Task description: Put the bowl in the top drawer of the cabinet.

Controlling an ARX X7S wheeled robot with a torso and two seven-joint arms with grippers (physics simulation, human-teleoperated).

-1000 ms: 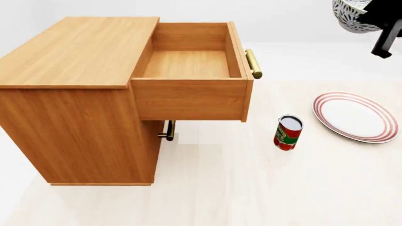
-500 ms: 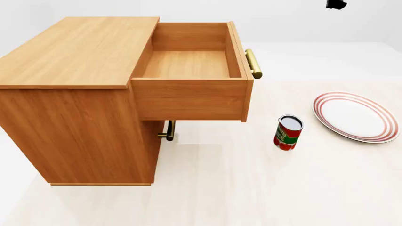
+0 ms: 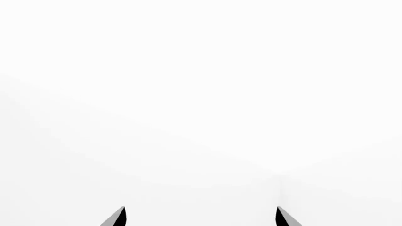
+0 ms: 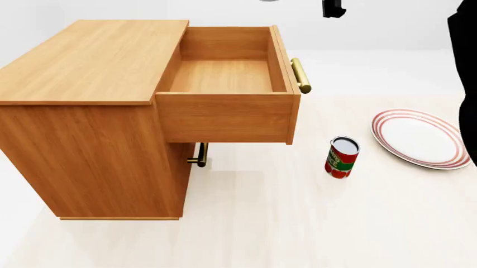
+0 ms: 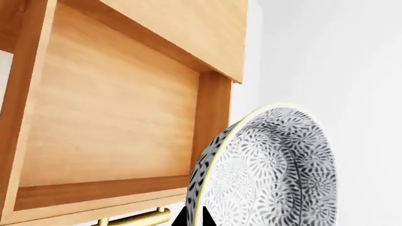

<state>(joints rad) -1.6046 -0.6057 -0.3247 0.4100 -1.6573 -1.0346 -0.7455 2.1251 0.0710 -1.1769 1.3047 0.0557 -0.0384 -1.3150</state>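
Two grippers: the right gripper (image 5: pixel 191 217) shows only as dark fingertips at the frame edge of its wrist view, pinched onto the rim of the deep round bowl with the blue-grey and white speckled leaf pattern (image 5: pixel 270 169), so it is grasping the bowl. Bowl is tilted on edge, in the air just beside the far-right corner of the pulled-out orange-brown wooden top drawer (image 4: pixel 223 75), not inside it. Drawer interior is bare wood in both views; brass bar handle (image 4: pixel 300 75) sits on its right-facing front. Left gripper (image 3: pixel 199 217): only two dark fingertips, well apart, against blank white, nothing between them, so released. Head view: big boxy orange-brown wood-grain cabinet (image 4: pixel 89 111) at left, smaller brass handle of the lower front (image 4: pixel 199 154) under the drawer. On the pale floor to the right stand a red-and-green labelled tin can (image 4: pixel 342 157), upright, and farther right a flat white plate with red rim rings (image 4: pixel 421 138), apart from the can. Dark arm parts show at the top and right edges.
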